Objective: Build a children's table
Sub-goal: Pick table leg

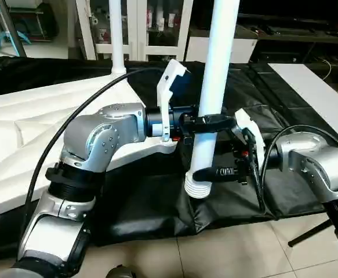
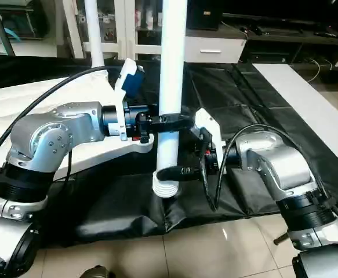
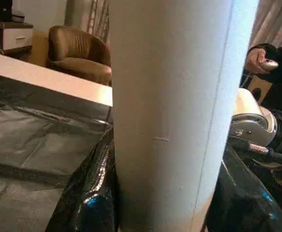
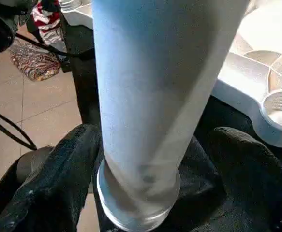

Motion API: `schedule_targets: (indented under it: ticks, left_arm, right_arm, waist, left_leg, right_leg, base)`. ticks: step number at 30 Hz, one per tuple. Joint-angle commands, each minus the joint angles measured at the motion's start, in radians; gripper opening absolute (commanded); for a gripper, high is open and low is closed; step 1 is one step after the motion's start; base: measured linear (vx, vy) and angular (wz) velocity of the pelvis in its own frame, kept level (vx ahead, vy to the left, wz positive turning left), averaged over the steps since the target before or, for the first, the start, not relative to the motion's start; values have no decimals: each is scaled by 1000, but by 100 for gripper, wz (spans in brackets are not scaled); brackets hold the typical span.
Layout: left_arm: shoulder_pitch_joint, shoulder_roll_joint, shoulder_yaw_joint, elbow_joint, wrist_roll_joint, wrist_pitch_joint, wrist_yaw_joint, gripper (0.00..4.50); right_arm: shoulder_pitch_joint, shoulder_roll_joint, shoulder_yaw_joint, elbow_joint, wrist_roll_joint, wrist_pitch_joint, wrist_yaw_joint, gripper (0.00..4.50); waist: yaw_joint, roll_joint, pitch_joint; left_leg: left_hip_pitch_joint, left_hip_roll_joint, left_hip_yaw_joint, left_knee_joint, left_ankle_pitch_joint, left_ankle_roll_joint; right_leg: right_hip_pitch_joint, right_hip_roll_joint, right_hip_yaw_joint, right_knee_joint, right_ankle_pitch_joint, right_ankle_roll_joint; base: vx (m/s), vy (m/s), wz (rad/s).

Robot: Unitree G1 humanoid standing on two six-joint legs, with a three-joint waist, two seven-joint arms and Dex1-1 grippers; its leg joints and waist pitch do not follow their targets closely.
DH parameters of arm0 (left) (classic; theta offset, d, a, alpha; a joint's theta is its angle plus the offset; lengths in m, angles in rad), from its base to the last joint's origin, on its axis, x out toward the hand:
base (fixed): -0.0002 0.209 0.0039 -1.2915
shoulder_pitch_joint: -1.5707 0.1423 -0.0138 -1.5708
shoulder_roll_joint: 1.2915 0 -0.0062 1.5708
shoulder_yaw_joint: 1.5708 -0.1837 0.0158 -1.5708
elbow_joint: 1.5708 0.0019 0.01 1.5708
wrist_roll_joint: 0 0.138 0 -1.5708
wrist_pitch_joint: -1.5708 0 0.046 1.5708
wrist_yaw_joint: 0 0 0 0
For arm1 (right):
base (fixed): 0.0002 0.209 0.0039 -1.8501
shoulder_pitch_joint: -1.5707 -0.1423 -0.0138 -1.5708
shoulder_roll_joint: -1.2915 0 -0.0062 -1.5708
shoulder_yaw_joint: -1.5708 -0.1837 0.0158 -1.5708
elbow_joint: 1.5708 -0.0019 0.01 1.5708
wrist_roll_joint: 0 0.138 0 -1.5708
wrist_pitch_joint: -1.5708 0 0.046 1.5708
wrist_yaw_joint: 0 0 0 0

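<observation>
Underfoot, glossy beige floor tiles

White leg, black cover

Left arm: the silver forearm reaches in from the left, wrist level.
Left tool: black fingers clamp the upright white tubular leg.
Right arm: bent in from the right, wrist turned inward.
Right tool: black fingers flank the leg lower down, near its ribbed end.
</observation>
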Motion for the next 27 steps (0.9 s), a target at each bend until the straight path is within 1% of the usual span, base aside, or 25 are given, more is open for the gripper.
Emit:
schedule_targets:
  ticks: [1, 3, 4, 6, 9, 10, 12, 15, 18, 21, 22, 23, 26, 27]
  left_arm:
    - [-37, -20, -32, -28, -3, -1, -17, 185]
    - [-37, -21, -32, -29, -3, -1, -16, 185]
    - [-37, -24, -33, -29, -4, -1, -16, 185]
    - [-37, -27, -33, -28, -5, -1, -16, 185]
    - [-37, -36, -28, -26, -6, -1, -13, 185]
    - [-37, -36, -28, -26, -6, -1, -13, 185]
    - [-38, -39, -26, -24, -7, -1, -11, 185]
    - [-37, -44, -17, -23, -14, 1, -6, 185]
    - [-36, -44, -16, -23, -14, 3, -6, 185]
    - [-37, -43, -15, -22, -10, 3, -10, 185]
    - [-36, -42, -15, -22, -9, 3, -11, 185]
    - [-36, -39, -18, -23, -7, 3, -15, 185]
    - [-34, -33, -26, -28, -1, 2, -24, 185]
    - [-34, -33, -26, -28, -1, 2, -24, 184]
  right_arm:
    - [-24, 6, 10, -1, -11, -14, 0, 358]
    - [-24, 10, 10, 0, -11, -14, -2, 331]
    - [-23, 13, 10, 0, -10, -14, -4, 331]
    - [-23, 16, 9, 1, -8, -15, -5, 314]
    - [-22, 27, 5, 1, -6, -11, -5, 289]
    - [-22, 27, 5, 1, -6, -11, -5, 289]
    - [-21, 31, 4, 1, -7, -9, -6, 259]
    - [-10, 40, 0, -4, 1, -2, -10, 233]
    - [-8, 44, -5, -5, 5, -1, -11, 207]
    - [-10, 49, -7, 0, 2, -4, -15, 195]
    - [-10, 50, -7, 1, -2, -7, -18, 249]
    - [-11, 50, -7, 3, -4, -8, -20, 262]
    - [-13, 50, -2, 3, -15, -12, -20, 268]
    - [-13, 50, -2, 3, -15, -12, -20, 304]
  waist:
    - [-2, -5, -78]
    - [-3, -5, -78]
    - [-3, -3, -78]
    - [-3, -5, -79]
    - [-3, -3, -79]
    - [-3, -3, -79]
    - [-3, -3, -79]
    - [-3, -4, -79]
    - [-2, -2, -80]
    - [-2, -2, -80]
    - [-3, -3, -79]
    - [-2, -3, -80]
    - [-2, -1, -80]
    - [-2, -1, -80]
  left_leg:
    - [16, 49, -10, -66, -120, -2]
    - [15, 48, -10, -65, -118, 1]
    - [15, 48, -10, -65, -118, 1]
    - [15, 48, -10, -65, -112, 3]
    - [16, 49, -10, -64, -113, 5]
    - [16, 49, -11, -65, -113, 4]
    - [16, 48, -10, -64, -114, 4]
    - [16, 49, -10, -65, -120, 3]
    - [17, 49, -11, -65, -118, 2]
    - [16, 48, -11, -64, -114, 3]
    - [15, 48, -11, -64, -118, 2]
    - [15, 48, -11, -64, -118, 2]
    - [16, 49, -11, -65, -120, -1]
    - [17, 49, -11, -64, -121, -3]
  right_leg:
    - [54, -60, 45, -66, -140, -220]
    - [55, -60, 45, -66, -139, -221]
    - [55, -60, 45, -66, -138, -221]
    - [55, -60, 45, -65, -128, -223]
    - [54, -59, 44, -64, -122, -229]
    - [54, -59, 44, -64, -119, -230]
    - [55, -59, 44, -63, -116, -231]
    - [55, -59, 44, -65, -128, -229]
    - [54, -59, 44, -64, -122, -230]
    - [54, -58, 44, -63, -111, -233]
    - [56, -60, 44, -64, -119, -231]
    - [56, -60, 44, -64, -122, -230]
    - [54, -60, 44, -63, -123, -230]
    - [54, -59, 44, -64, -123, -229]
  base:
    - [0, 0, 0]
    - [0, 0, 0]
    - [0, 0, 0]
    - [0, 0, 0]
    - [0, 0, 0]
    - [0, 0, 0]
    - [0, 0, 0]
    - [0, 0, 0]
    - [0, 0, 0]
    - [0, 0, 0]
    - [0, 0, 0]
    - [0, 0, 0]
    - [0, 0, 0]
    - [0, 0, 0]
